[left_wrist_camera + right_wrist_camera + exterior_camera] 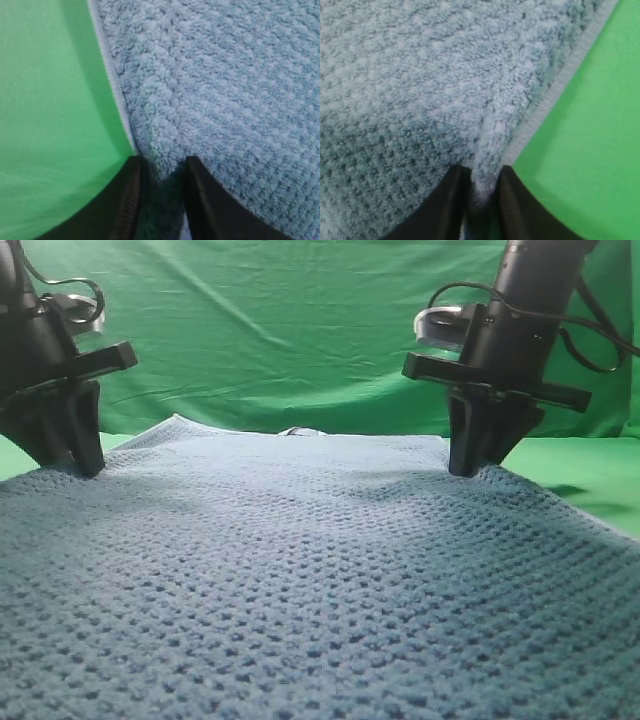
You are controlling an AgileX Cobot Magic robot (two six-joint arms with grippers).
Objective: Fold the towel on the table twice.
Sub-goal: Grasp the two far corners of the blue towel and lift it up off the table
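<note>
The blue-grey waffle-weave towel (320,580) lies spread over the green table (590,475) and fills most of the exterior high view. My left gripper (78,465) presses down on its far left edge. In the left wrist view, the left gripper (162,172) is shut on a pinched ridge of the towel (225,90) beside the pale hem (114,85). My right gripper (470,468) stands on the far right edge. The right wrist view shows the right gripper (481,182) shut on a raised fold of the towel (420,75) near its hem (555,90).
A wrinkled green backdrop curtain (290,330) hangs behind the table. A small white tag (298,431) peeks over the towel's far edge. Bare green table shows outside the towel's left edge (50,125) and right edge (590,150).
</note>
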